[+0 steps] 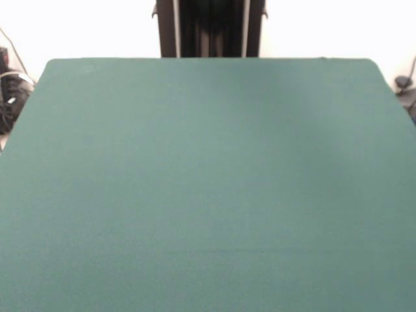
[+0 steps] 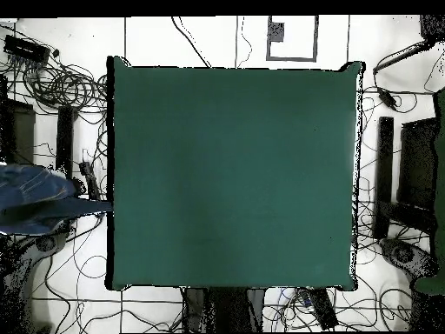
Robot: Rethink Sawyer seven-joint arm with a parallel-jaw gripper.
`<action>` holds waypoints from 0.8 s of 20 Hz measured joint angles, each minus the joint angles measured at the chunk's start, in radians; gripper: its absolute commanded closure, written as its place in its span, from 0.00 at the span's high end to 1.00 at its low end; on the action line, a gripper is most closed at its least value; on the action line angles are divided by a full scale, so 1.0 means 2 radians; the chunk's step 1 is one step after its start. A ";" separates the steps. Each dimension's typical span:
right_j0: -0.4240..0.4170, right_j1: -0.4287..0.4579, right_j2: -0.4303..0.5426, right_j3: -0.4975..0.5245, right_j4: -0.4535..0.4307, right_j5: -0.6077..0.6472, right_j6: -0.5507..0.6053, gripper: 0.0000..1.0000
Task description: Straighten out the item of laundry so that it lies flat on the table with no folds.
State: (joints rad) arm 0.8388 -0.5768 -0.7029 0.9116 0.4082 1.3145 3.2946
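The table (image 1: 208, 182) fills the front view with its dark green top, and nothing lies on it. From overhead the table (image 2: 233, 174) shows the same bare green surface. The item of laundry is not on the table in either view. A blue, rumpled shape (image 2: 35, 202) sits off the table's left edge in the overhead view, reaching to the picture's border. I cannot tell whether it is the item of laundry or a person's sleeve. Neither view shows the gripper or the arm.
Tangled cables (image 2: 61, 83) lie on the pale floor around the table. Dark boxes (image 2: 417, 165) stand to the right in the overhead view. The robot's dark pedestal (image 1: 209, 29) rises behind the table's far edge.
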 measured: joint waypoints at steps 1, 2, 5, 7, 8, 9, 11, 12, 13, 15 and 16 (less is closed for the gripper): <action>-0.003 -0.004 0.004 0.009 -0.005 -0.011 -0.006 0.00; -0.013 -0.016 0.016 0.032 -0.019 -0.042 -0.025 0.00; -0.029 -0.029 0.035 0.062 -0.037 -0.082 -0.053 0.00; -0.040 -0.036 0.049 0.079 -0.045 -0.103 -0.071 0.00; -0.049 -0.040 0.060 0.091 -0.049 -0.117 -0.083 0.00; -0.059 -0.045 0.072 0.104 -0.053 -0.131 -0.094 0.00; -0.073 -0.051 0.088 0.121 -0.056 -0.148 -0.109 0.00; -0.079 -0.054 0.096 0.130 -0.058 -0.157 -0.116 0.00; -0.094 -0.061 0.115 0.150 -0.063 -0.176 -0.131 0.00; -0.110 -0.068 0.137 0.174 -0.067 -0.199 -0.144 0.00; -0.113 -0.069 0.141 0.179 -0.068 -0.203 -0.146 0.00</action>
State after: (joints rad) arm 0.6127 -0.7143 -0.4202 1.2688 0.2728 0.9080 3.0017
